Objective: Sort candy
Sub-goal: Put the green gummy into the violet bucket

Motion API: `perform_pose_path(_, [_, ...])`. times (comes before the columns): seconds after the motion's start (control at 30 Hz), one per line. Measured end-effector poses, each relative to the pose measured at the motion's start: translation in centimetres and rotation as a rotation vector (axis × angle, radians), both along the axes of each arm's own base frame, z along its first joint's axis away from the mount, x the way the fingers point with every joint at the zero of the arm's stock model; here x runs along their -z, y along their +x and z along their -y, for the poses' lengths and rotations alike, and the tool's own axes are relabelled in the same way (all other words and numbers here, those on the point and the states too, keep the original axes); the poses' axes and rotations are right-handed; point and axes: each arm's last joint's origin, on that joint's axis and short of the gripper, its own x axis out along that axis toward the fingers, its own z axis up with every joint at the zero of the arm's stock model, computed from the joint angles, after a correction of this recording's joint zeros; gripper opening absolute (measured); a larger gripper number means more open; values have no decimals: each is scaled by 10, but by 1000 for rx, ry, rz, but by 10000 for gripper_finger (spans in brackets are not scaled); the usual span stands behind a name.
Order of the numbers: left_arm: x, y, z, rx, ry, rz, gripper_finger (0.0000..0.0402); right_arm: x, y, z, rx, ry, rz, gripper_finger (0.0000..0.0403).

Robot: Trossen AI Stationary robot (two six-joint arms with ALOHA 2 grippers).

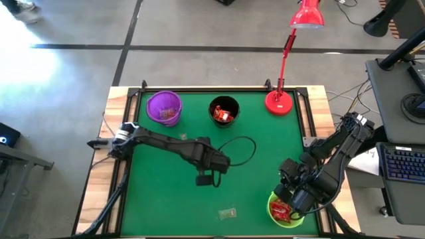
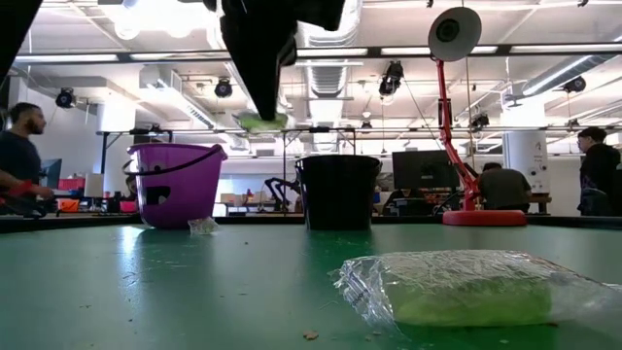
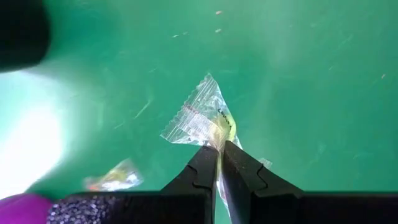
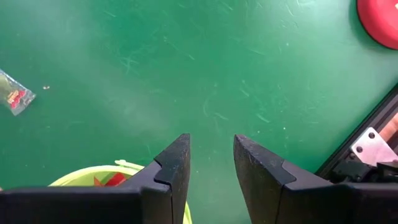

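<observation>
L gripper (image 3: 219, 163) hangs above mid-table, fingers pinched tight on a clear-wrapped pale candy (image 3: 202, 118) w/ a yellowish bit inside; in low view the sweet dangles from the dark fingers, clear of the mat. R gripper (image 4: 211, 168) sits at the near right corner over the green cup (image 1: 287, 210), fingers apart w/ nothing between them; red candies show inside that cup.

Around: purple cup (image 1: 164, 107) far left, black cup (image 1: 224, 111) far centre w/ red-orange sweets in it, the two apart. Red desk lamp base (image 1: 279, 102) far right, its stalk leaning up toward the far side. One more clear candy (image 1: 228, 213) lies on the mat by the near edge, about midway across, nearer than both grippers; low view shows it close up, pale green block in crinkly wrap. Another small wrapper (image 2: 203, 226) lies just beside the purple cup's foot. A red-marked sweet (image 4: 13, 96) lies on the mat in R wrist view. L arm's cable loops over the mat nr the black cup.

Surface: green mat (image 1: 265, 159), light scuffs, wooden border w/ black rails. Room: grey floor, desk w/ keyboard (image 1: 402, 162) at right, ceiling lights, people standing at the sides in the background.
</observation>
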Motion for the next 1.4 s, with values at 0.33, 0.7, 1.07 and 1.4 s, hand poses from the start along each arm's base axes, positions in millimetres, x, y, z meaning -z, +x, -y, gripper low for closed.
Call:
perform_pose_path(0.33, [-52,-37,-51,-78,55,19,0,0,0,0,-22,-10,-9,109])
perform_pose_path(0.7, [-77,-110,-121,-277,96,78,0,-1,5,5,-12,-77,69,107])
perform_pose_path(1.07, [-63,-166,-178,-406,152,274,0,-1,30,34,127,-87,60,107])
perform_pose_path(1.4, [-46,-193,-219,-456,204,193,2,-1,55,63,277,-50,105,107])
